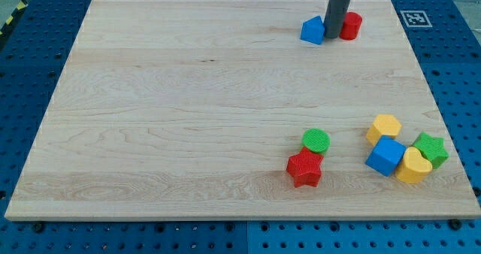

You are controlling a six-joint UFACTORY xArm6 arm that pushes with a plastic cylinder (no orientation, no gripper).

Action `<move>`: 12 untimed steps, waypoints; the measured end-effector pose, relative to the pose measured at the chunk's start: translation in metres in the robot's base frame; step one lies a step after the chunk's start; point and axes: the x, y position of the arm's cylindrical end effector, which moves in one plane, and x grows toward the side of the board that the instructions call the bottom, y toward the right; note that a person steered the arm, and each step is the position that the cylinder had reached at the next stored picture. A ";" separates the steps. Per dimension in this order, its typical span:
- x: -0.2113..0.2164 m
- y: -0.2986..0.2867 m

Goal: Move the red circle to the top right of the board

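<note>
The red circle (pixel 351 25) sits near the view's top, right of centre, on the wooden board (pixel 188 104). My tip (pixel 331 37) stands right against its left side, between it and a blue block (pixel 313 30) of unclear shape on the left. The dark rod comes down from the view's top edge and hides part of the red circle's left side.
A green circle (pixel 316 140) and a red star (pixel 305 168) lie together at the lower middle right. At the lower right sit a yellow hexagon (pixel 384 127), a blue cube (pixel 385 155), a yellow heart (pixel 413 165) and a green star (pixel 431 149). A marker tag (pixel 414 18) is at the board's top right corner.
</note>
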 end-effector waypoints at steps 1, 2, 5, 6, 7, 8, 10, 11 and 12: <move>-0.001 0.014; -0.001 0.037; 0.009 0.067; 0.018 0.081; 0.018 0.083; 0.018 0.083; -0.008 0.083; -0.017 0.083; -0.017 0.086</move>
